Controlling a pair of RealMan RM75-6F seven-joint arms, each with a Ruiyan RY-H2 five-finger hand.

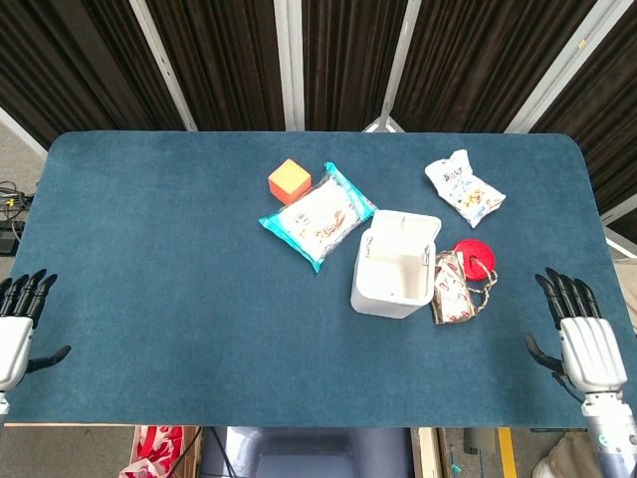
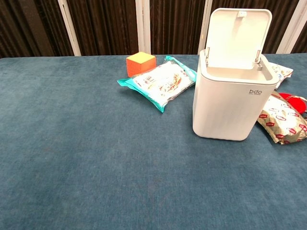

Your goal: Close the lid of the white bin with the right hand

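The white bin (image 1: 390, 281) (image 2: 229, 103) stands right of the table's middle. Its lid (image 2: 238, 37) (image 1: 404, 230) is swung up and stands upright at the bin's far side. My right hand (image 1: 583, 341) hovers at the table's near right corner, well to the right of the bin, fingers spread and holding nothing. At the near left edge my left hand (image 1: 17, 326) is open too, fingers pointing away from me. Neither hand shows in the chest view.
A teal and white packet (image 1: 318, 215) (image 2: 159, 81) and an orange cube (image 1: 289, 180) (image 2: 140, 63) lie left of and behind the bin. A brown snack bag (image 1: 451, 289) (image 2: 283, 120) and red disc (image 1: 475, 255) sit right beside it. A white pouch (image 1: 464, 186) lies further back.
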